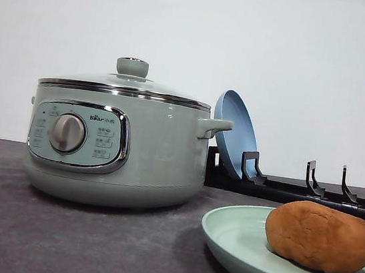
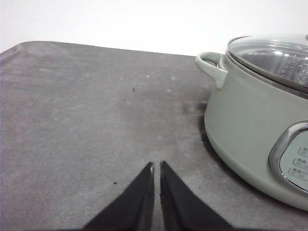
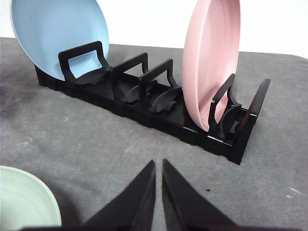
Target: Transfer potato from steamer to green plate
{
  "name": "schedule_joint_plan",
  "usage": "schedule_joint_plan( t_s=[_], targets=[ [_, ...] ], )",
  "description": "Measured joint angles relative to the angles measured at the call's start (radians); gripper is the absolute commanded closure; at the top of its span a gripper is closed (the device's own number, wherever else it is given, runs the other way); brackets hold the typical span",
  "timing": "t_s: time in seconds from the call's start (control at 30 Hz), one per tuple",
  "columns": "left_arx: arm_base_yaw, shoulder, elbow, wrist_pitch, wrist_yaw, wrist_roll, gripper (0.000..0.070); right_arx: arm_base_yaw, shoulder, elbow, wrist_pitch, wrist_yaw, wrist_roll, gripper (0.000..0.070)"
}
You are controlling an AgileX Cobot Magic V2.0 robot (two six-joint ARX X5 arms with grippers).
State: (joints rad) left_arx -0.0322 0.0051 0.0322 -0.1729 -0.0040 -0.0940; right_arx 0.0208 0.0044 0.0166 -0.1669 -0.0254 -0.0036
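The orange-brown potato (image 1: pixel 321 237) lies on the pale green plate (image 1: pixel 236 241) at the front right of the table. The sage-green steamer (image 1: pixel 117 145) stands to the left of it with its glass lid on; its side and handle also appear in the left wrist view (image 2: pixel 250 115). My left gripper (image 2: pixel 157 166) is shut and empty over bare grey table beside the steamer. My right gripper (image 3: pixel 159 163) is shut with nothing held, in front of the black rack, and the green plate's rim (image 3: pixel 21 202) is near it.
A black dish rack (image 3: pixel 144 106) behind the green plate holds an upright blue plate (image 3: pixel 57 33) and an upright pink plate (image 3: pixel 211 62). The blue plate (image 1: pixel 236 140) stands just right of the steamer's handle. A white wall runs behind the table.
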Motion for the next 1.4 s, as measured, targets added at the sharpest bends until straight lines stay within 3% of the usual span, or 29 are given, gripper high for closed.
schedule_joint_plan(
  t_s=[1.4],
  targets=[
    [0.0,0.0,0.0,0.0,0.0,0.0,0.0684,0.0,0.0,0.0,0.0,0.0,0.0,0.0688]
  ],
)
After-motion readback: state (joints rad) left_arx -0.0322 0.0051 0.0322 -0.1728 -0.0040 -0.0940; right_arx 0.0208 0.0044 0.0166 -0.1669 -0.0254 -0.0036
